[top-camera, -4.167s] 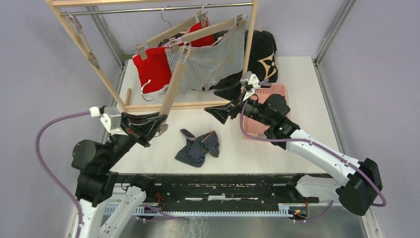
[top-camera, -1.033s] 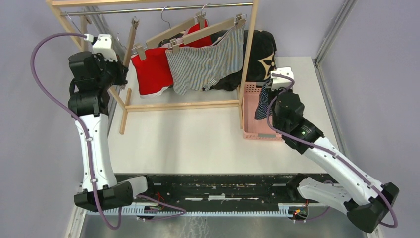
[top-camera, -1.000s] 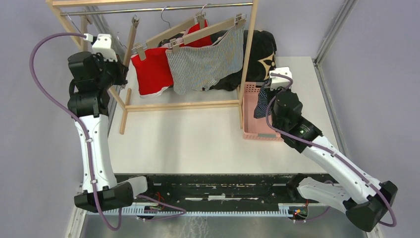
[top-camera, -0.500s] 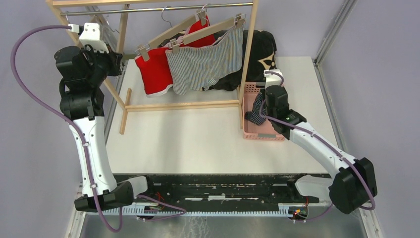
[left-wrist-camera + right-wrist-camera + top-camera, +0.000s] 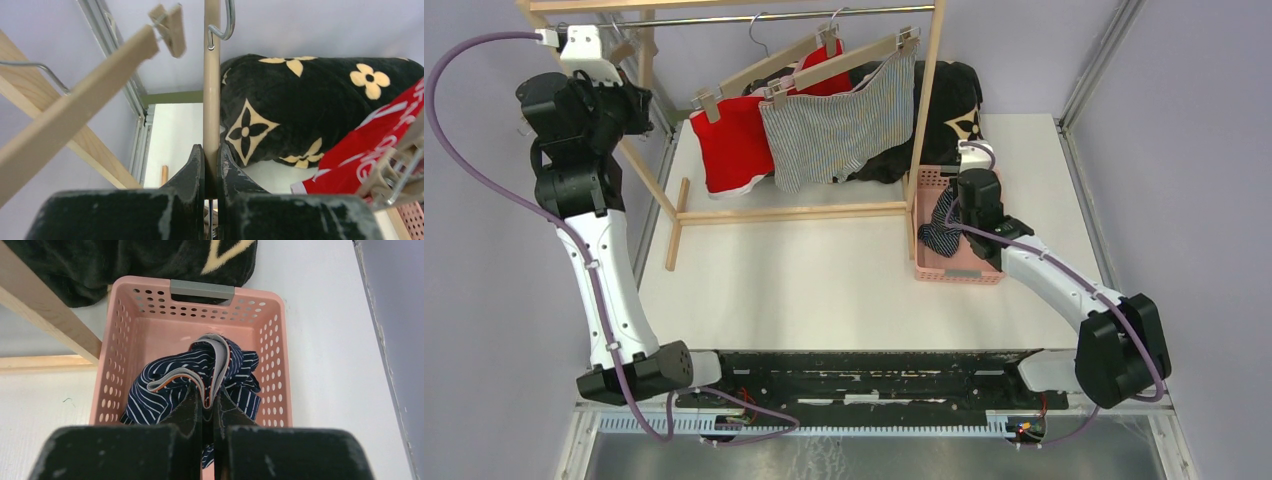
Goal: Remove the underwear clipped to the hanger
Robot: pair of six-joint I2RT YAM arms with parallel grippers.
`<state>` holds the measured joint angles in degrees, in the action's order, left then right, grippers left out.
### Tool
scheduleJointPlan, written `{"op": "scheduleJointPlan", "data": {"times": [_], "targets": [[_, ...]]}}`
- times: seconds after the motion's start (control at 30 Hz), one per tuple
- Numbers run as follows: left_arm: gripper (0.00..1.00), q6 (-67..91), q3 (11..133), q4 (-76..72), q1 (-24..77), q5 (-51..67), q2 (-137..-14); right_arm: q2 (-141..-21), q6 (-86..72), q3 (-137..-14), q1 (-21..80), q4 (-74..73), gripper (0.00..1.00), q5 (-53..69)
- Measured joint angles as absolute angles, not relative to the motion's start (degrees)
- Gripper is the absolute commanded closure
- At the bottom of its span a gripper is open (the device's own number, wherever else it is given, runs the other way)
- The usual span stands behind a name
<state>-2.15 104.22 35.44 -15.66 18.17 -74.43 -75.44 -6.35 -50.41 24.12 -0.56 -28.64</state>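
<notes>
Both pairs of jaws are closed. The left gripper (image 5: 210, 152) clamps the bar of a bare wooden hanger (image 5: 211, 85) at the left end of the rack (image 5: 929, 100). Its hook seems near the top rail, though the view is too tight to be sure. The right gripper (image 5: 206, 399) pinches the navy striped pair (image 5: 160, 390), which lies in the pink basket (image 5: 281, 360) just right of the rack. The red pair (image 5: 729, 150) and grey pinstriped pair (image 5: 844, 125) hang clipped inside the rack. Letting go before the hook seats would drop the hanger. Lifting the right arm without opening would drag the navy pair back out.
</notes>
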Motion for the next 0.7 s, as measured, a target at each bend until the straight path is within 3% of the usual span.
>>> {"op": "scheduleJointPlan", "data": {"times": [0.17,0.33,0.43,0.5,0.53,0.7], "targets": [[0.94,-0.7,106.6,34.8,-18.3,18.8,-77.8,-77.9,-6.9,-50.4,22.7,0.0,0.99,-28.5],[0.77,-0.4,106.4,34.0,-19.6,19.5,-79.9,-80.5,-7.7,-50.4,21.6,0.0,0.98,-28.5],[0.69,-0.4,104.7,32.3,-19.6,19.2,-79.3,-81.3,-8.4,-50.4,21.3,-0.1,0.84,-28.5],[0.65,-0.4,103.4,31.6,-19.6,18.8,-78.4,-81.4,-9.0,-50.4,21.3,-0.3,0.64,-28.4],[0.64,-0.4,103.0,31.4,-19.6,18.5,-78.1,-81.4,-9.2,-50.4,21.3,-0.3,0.49,-28.3],[0.61,1.0,102.7,30.4,-19.6,18.5,-77.1,-81.0,-9.6,-50.4,21.3,-0.8,0.42,-27.8]]}}
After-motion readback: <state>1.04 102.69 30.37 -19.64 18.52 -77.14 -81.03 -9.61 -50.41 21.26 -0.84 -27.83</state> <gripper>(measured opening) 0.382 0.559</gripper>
